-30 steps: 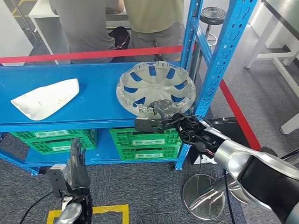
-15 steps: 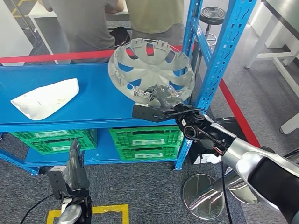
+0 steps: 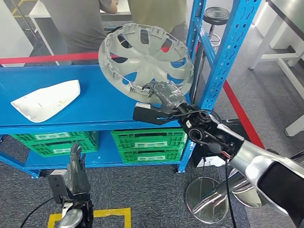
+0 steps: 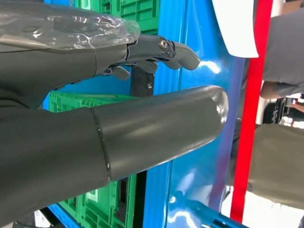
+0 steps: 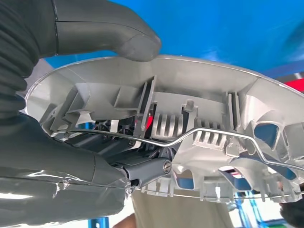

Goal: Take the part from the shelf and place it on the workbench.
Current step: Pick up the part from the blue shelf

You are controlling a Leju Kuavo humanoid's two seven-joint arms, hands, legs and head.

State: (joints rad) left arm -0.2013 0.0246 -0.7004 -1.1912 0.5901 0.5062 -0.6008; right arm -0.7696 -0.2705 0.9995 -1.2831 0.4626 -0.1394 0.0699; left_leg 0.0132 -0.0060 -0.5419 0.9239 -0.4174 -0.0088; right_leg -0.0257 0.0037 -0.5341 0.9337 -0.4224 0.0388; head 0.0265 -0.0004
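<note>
Blue steel shelving point(image 3: 90, 102) stands on grey carpet, a red tape line running behind it and two people standing past the tape.

Item: silver wheel cover point(image 3: 145, 54), multi-spoke, with cut-out windows between the spokes. It is clear of the shelf board, tilted, its far rim raised toward the people, its near rim in the right hand point(image 3: 163, 97).

Right wrist view: the cover's underside point(image 5: 201, 123), with moulded ribs, clips and a thin wire retaining ring running round the rim. The thick grey thumb point(image 5: 107, 28) lies over one face of the rim and the darker fingers point(image 5: 143, 171) sit under the other, so the rim is pinched between them.

Left wrist view: the left hand point(image 4: 107, 104) before the shelf edge, thumb and fingers extended and apart, nothing between them. In the head view this hand point(image 3: 75, 175) hangs low, near a yellow floor marking point(image 3: 107, 213).

Other contents: a white curved panel point(image 3: 46, 100) lying on the shelf board, well left of the cover; green plastic crates point(image 3: 148, 145) on the lower tier; a round stool base point(image 3: 206, 199) on the carpet to the right.
</note>
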